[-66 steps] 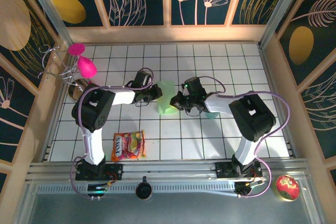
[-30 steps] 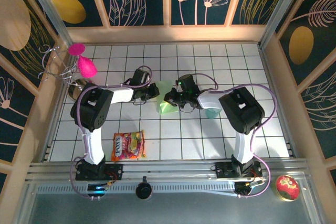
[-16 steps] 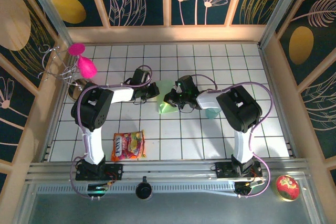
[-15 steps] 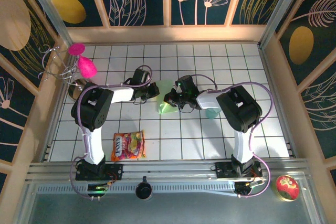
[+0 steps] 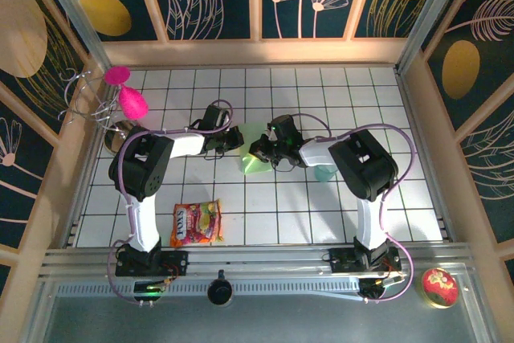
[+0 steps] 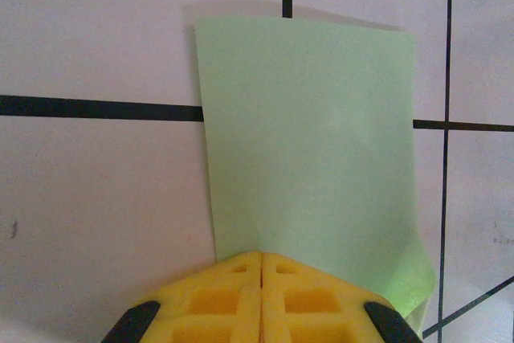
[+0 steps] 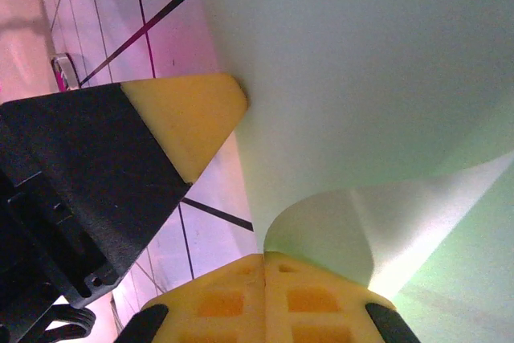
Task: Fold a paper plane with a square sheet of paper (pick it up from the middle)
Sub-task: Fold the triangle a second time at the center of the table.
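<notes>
Left gripper [image 6: 263, 269]: yellow fingertips pressed together, pinching the lower edge of the sheet of paper [image 6: 309, 142].
Right gripper [image 7: 265, 267]: fingertips also closed, clamped on a curled flap of the same sheet. One of the left gripper's fingers [image 7: 189, 122] meets the sheet's edge at upper left of the right wrist view.

Sheet: pale mint-green, folded to a tall oblong. The upper edge is straight and the lower right corner is crumpled in the left wrist view. In the top view it sits mid-frame between the two grippers.

Long axis: top to bottom of frame in the top and left wrist views. The lower end looks wider from above.

Surroundings: bare white grid tiles of the counter [image 5: 321, 222] lie above and below the sheet. A teal cup [image 5: 325, 172] stands partly under the right arm. A snack packet [image 5: 196, 223] lies at lower left, well apart.
</notes>
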Tool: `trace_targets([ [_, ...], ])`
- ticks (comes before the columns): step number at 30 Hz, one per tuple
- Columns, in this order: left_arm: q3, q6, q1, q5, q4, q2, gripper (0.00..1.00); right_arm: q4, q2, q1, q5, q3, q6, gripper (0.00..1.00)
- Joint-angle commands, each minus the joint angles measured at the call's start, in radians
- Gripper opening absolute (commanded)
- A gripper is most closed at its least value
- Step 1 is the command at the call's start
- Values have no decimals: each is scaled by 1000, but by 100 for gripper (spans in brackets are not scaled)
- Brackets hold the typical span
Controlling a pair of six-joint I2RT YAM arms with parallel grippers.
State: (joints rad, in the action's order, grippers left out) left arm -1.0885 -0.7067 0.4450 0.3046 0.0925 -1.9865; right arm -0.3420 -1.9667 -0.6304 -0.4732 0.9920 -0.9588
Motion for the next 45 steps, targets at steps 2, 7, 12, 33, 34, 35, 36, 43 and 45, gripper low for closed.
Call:
trace_targets([
  [2,-7,21,-2,-13,-48,-19,7,-24,-18,-8,1,31,-14,0],
  [7,-6,18,-1,-13,-48,-19,7,-18,-24,-9,12,33,-15,0],
  [12,-2,17,-2,-14,-45,-18,7,-38,-36,-9,3,34,-31,0],
  [33,10,16,-1,-10,-37,-17,7,-1,-54,-8,53,42,-39,0],
  [34,10,16,-1,-10,-36,-17,7,0,-56,-7,53,43,-40,0],
  [35,10,16,0,-10,-36,-16,7,1,-55,-8,55,43,-40,0],
  [36,11,15,-2,-10,-36,-17,7,4,-56,-7,58,42,-41,0],
  [43,10,16,-2,-9,-34,-16,7,12,-63,-9,59,46,-35,0],
  [45,10,16,-2,-9,-34,-16,7,12,-64,-9,61,44,-36,0],
])
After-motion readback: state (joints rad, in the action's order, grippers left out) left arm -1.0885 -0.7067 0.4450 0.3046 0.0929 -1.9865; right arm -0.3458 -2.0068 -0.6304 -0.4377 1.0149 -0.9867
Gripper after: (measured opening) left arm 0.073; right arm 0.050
